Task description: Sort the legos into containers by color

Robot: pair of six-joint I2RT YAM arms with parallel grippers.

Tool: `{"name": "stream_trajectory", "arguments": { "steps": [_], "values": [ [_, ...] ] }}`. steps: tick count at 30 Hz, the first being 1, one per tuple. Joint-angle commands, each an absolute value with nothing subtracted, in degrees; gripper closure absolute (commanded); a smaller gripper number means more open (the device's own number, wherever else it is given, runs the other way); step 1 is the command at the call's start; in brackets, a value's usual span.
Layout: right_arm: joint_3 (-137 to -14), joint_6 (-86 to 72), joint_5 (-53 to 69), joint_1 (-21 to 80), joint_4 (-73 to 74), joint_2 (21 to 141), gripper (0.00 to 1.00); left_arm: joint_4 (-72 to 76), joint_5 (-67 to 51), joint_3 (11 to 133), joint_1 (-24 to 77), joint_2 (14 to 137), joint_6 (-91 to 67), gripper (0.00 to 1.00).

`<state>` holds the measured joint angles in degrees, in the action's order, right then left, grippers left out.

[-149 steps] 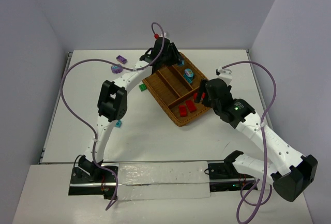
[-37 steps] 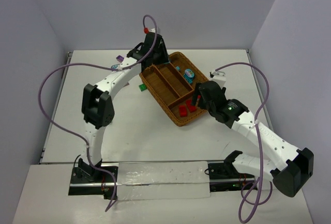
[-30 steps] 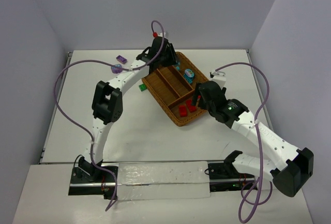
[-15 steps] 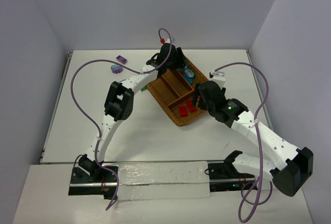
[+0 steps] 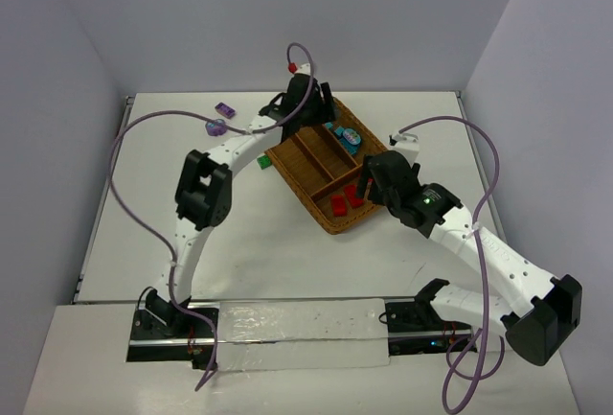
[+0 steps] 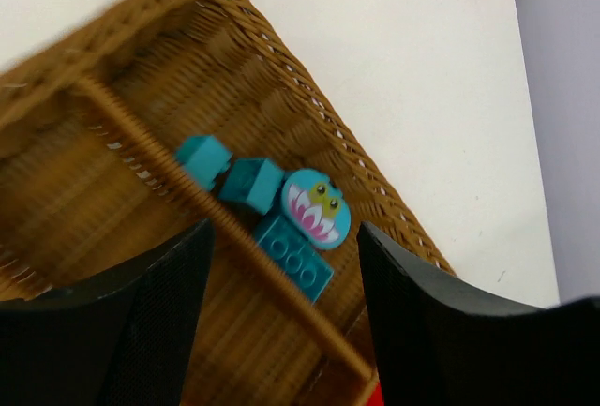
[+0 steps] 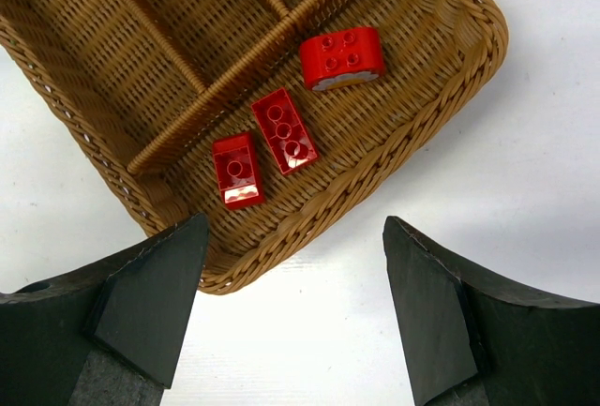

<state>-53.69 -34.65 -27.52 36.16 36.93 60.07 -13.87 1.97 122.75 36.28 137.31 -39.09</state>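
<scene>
The brown wicker tray (image 5: 308, 206) sits mid-table, turned diagonally. Its crosswise near compartment holds three red legos (image 7: 284, 130), also seen from above (image 5: 347, 201). A far long compartment holds several teal-blue legos (image 6: 293, 256), one round with a monster face (image 6: 317, 207); they also show from above (image 5: 349, 134). Two purple legos (image 5: 226, 108) lie on the table at the far left. My left gripper (image 5: 319, 113) hangs open and empty over the tray's far end (image 6: 281, 331). My right gripper (image 5: 366, 183) is open and empty above the tray's near rim (image 7: 295, 312).
The tray's two middle long compartments (image 7: 141, 40) look bare. A purple cable (image 5: 144, 127) loops over the left side of the table. White walls close the table at the back and sides.
My left gripper has swung right over the tray's far end and then back a little to the left. The right arm has moved slightly left. A teal-blue lego has been added to the tray.
</scene>
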Motion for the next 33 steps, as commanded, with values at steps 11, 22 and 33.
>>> {"name": "stream_trajectory", "arguments": {
  "steps": [11,22,33],
  "values": [
    [-55.9,-34.9,-27.7,36.9,35.6,58.3,0.18,-30.0,28.1,88.9,24.9,105.3,-29.0,0.24],
    [-57.3,-34.6,-27.5,37.2,36.0,59.3,0.18,-27.9,19.8,86.0,16.5,108.8,-22.8,0.03],
    [-58.4,-34.3,-27.4,37.6,37.4,60.0,0.18,-19.5,9.0,88.9,13.6,117.8,-15.8,0.08]
  ]
}}
